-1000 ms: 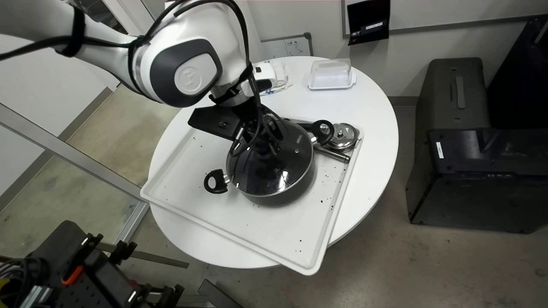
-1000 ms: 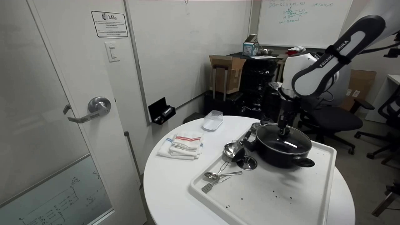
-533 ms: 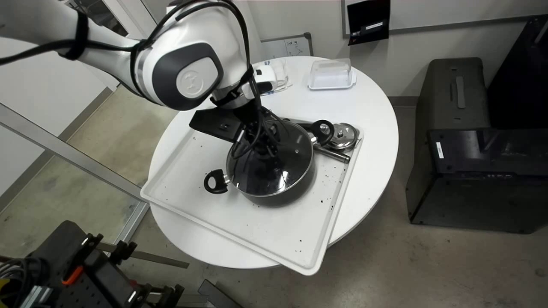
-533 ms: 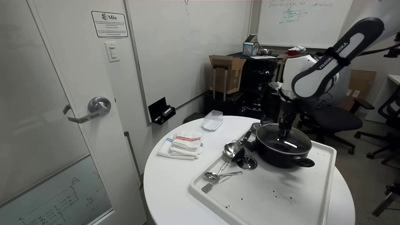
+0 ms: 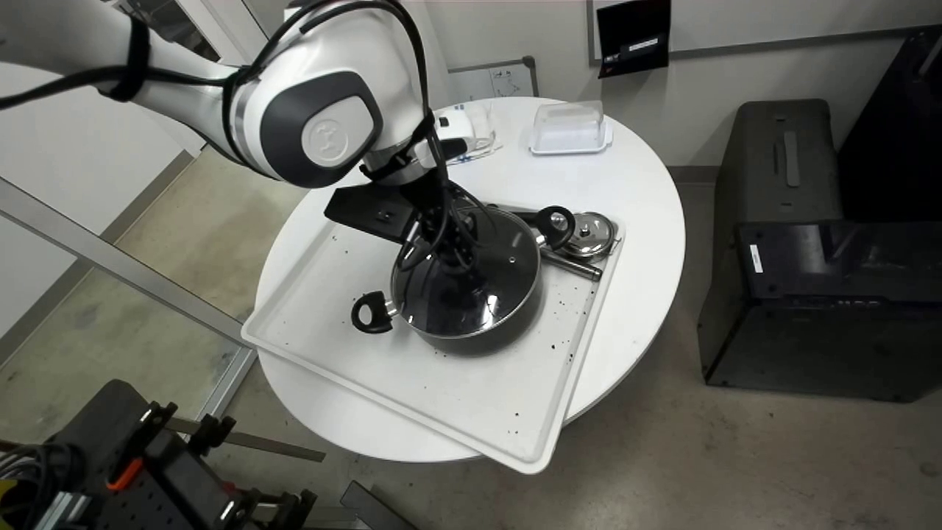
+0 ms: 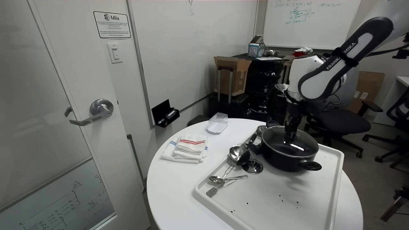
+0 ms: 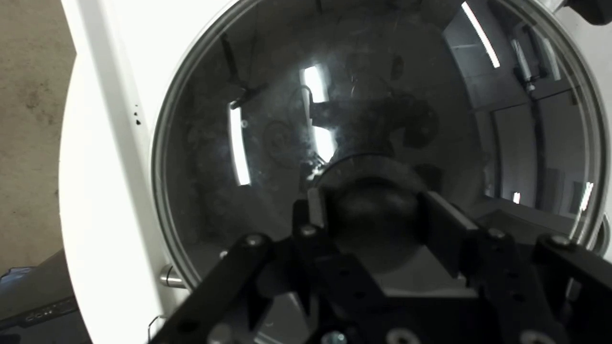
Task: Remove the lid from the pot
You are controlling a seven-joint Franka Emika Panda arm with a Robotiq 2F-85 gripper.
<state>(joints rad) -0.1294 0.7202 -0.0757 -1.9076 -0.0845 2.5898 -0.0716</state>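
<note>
The dark glass lid, with its thin metal rim, lies level on the black pot; light strips reflect in the glass. In the wrist view the round dark knob at the lid's centre sits between both fingers of my gripper, which is shut on it. From above, an exterior view shows the gripper pointing down over the lid, covering the knob. No gap shows between lid and pot. The pot's loop handles stick out on opposite sides. The pot's interior is hidden.
The pot stands on a white tray on a round white table. Close beside it lie a small shiny metal lid, a ladle and spoons. Folded towels and a clear plastic box are outside the tray.
My gripper has shifted only slightly over the knob, and its fingers have closed on it. The lid and pot have moved by a tiny amount in an exterior view.
</note>
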